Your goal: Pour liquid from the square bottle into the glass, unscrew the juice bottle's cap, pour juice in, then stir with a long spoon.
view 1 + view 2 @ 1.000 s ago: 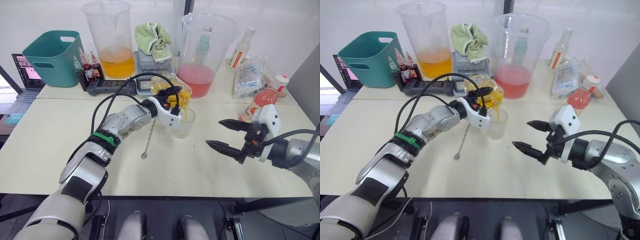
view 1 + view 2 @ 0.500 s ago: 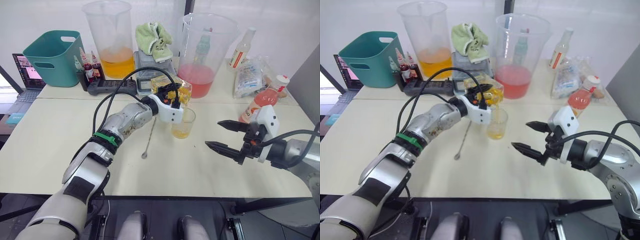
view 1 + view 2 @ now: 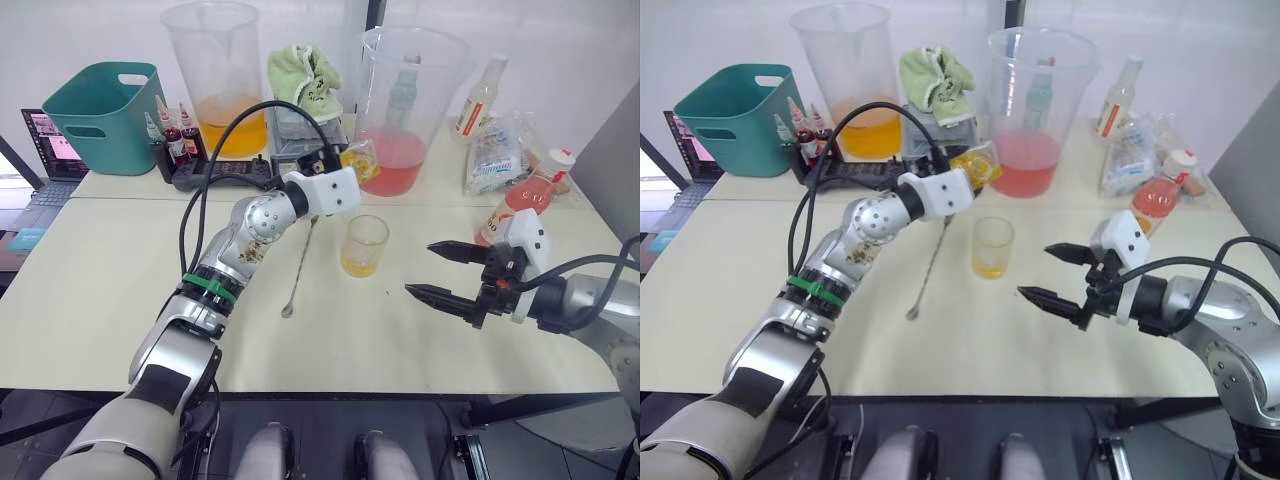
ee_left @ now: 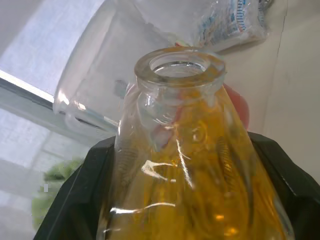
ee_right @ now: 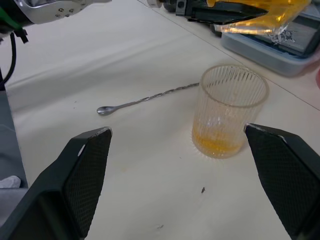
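My left gripper (image 3: pixel 346 167) is shut on the square bottle (image 3: pixel 358 159), holding it in the air behind and above the glass (image 3: pixel 364 245). The bottle (image 4: pixel 190 165) still has yellow liquid in it, and its open mouth points away from the wrist. The ribbed glass (image 5: pixel 227 112) stands on the table with a little yellow liquid at its bottom. Just left of it the long spoon (image 3: pixel 299 268) lies flat. My right gripper (image 3: pixel 420 269) hovers open to the right of the glass. The juice bottle (image 3: pixel 520 205) with its white cap (image 3: pixel 565 158) leans at the far right.
Along the back stand a big beaker of orange liquid (image 3: pixel 217 80), a big beaker of pink liquid (image 3: pixel 408 95), a green cloth (image 3: pixel 305 80) on stacked plastic boxes, small syrup bottles (image 3: pixel 175 135), a teal bin (image 3: pixel 105 115), a pale bottle (image 3: pixel 480 95) and a plastic bag (image 3: pixel 500 150).
The left gripper has tipped the square bottle back and lifted it away from the glass toward the back. The glass now holds yellow liquid. The right gripper has barely moved.
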